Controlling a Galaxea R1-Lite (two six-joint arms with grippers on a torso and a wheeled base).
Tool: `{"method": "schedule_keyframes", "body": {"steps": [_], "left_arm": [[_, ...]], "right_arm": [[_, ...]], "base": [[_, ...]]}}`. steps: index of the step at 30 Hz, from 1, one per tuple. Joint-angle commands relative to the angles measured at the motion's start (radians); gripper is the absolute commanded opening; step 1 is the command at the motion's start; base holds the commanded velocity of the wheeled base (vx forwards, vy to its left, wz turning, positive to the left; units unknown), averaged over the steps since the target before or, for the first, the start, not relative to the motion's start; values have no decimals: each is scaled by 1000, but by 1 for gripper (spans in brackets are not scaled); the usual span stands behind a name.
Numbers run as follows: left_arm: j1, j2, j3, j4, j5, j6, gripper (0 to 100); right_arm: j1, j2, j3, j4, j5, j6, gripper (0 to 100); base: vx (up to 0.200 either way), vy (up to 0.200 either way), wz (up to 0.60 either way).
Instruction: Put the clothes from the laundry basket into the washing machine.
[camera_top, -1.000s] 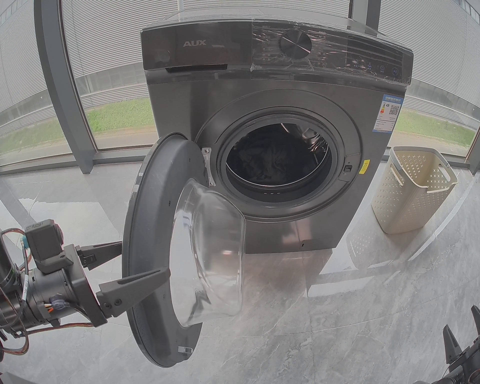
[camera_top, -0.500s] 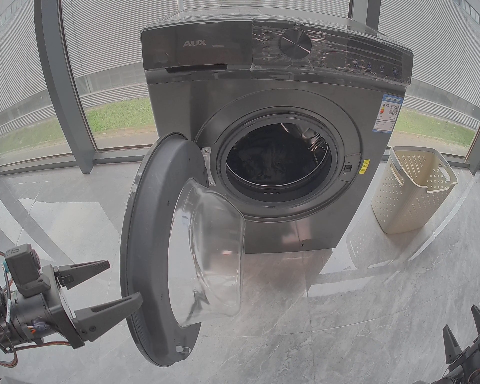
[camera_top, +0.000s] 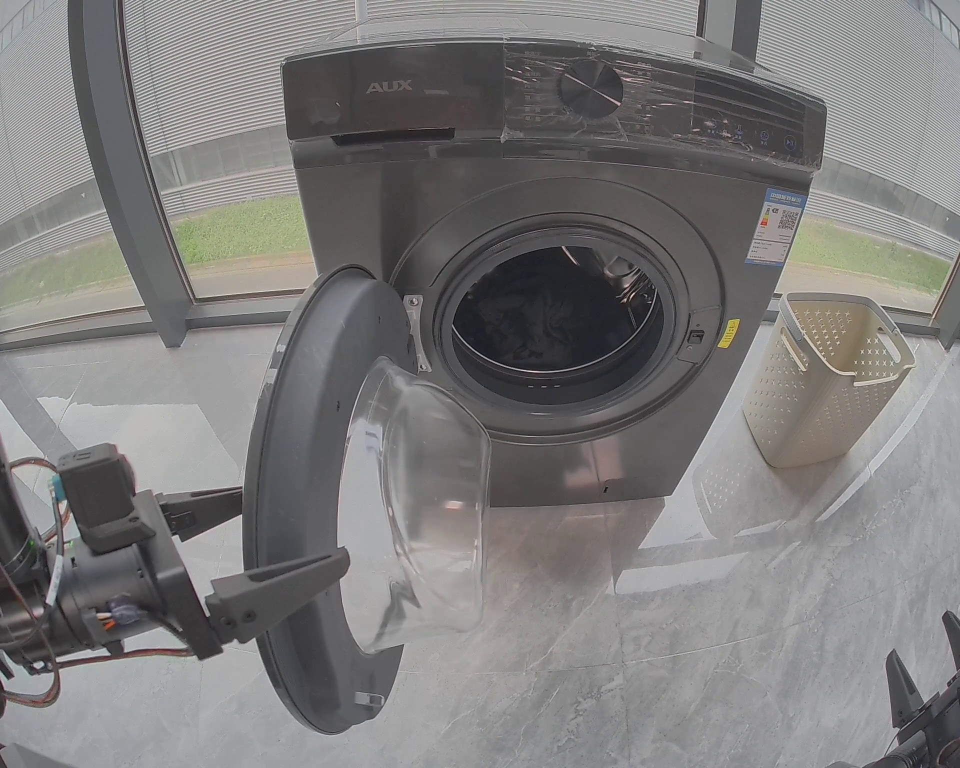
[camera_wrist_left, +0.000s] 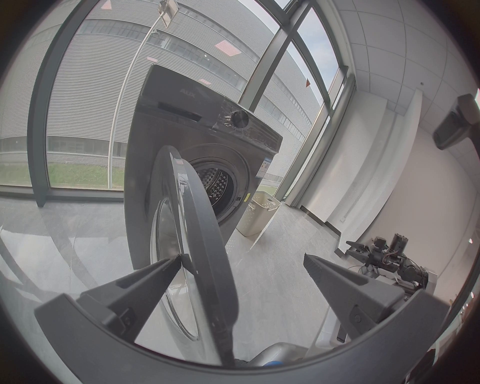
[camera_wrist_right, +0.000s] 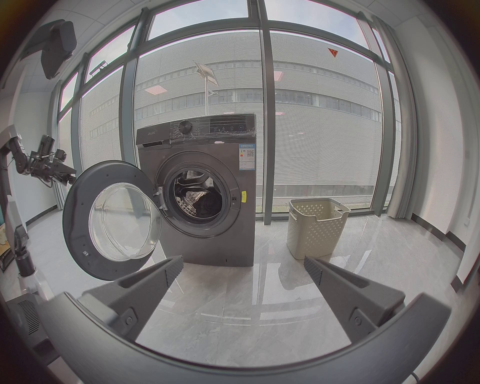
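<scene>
- The grey front-loading washing machine (camera_top: 400, 190) stood on the glossy grey tiled floor (camera_top: 700, 640) at 12 o'clock in the head view, in front of tall glazed windows (camera_top: 220, 150).
- Its round grey door with a clear domed glass bowl (camera_top: 300, 480) was swung wide open. It was hinged at the 9 o'clock side of the drum opening, and its inner face was turned toward 3 o'clock.
- Dark crumpled clothes (camera_top: 540, 315) lay inside the drum, in its lower and rear part.
- The cream perforated plastic laundry basket (camera_top: 825, 390) stood upright on the floor at 3 o'clock from the machine. It was near the machine's side panel but apart from it.
- The left end effector (camera_top: 292, 525) was at 8 o'clock in the head view, at the free edge of the open door.
- Its two dark fingers were spread wide. One finger was on the outer side of the door and the other on the glass side, so the door rim sat between them.
- Contact between either finger and the door could not be determined.
- The right end effector (camera_wrist_right: 243, 260) was at 5 o'clock in the head view, low and well apart from the machine and the basket.
- Its fingers were spread apart and held nothing. The right wrist view showed bare floor between them.
</scene>
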Motion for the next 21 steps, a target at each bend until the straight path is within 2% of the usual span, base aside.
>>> {"method": "schedule_keyframes", "body": {"steps": [1, 5, 7, 10, 12, 14, 16, 21], "left_arm": [[-82, 147, -68, -37, -2, -15, 100], [-128, 184, -78, -74, 3, -20, 100], [-125, 186, -73, -88, 4, -29, 100], [-119, 175, -62, -88, 7, -28, 100], [-116, 170, -52, -88, 21, -26, 100], [-114, 170, -32, -91, 76, -20, 100], [-116, 180, -30, -92, 110, -15, 100], [-116, 258, -82, -103, 132, 2, 100]], "right_arm": [[0, -16, 18, -1, 0, 0, 100], [0, -16, 18, -1, 0, 0, 100], [0, -16, 18, -1, 0, 0, 100], [0, -16, 18, -1, 0, 0, 100], [0, -16, 18, -1, 0, 0, 100], [0, -16, 18, -1, 0, 0, 100], [0, -16, 18, -1, 0, 0, 100], [0, -16, 18, -1, 0, 0, 100]], "base": [[0, 0, 0], [0, 0, 0], [0, 0, 0], [0, 0, 0], [0, 0, 0], [0, 0, 0], [0, 0, 0], [0, 0, 0]]}}
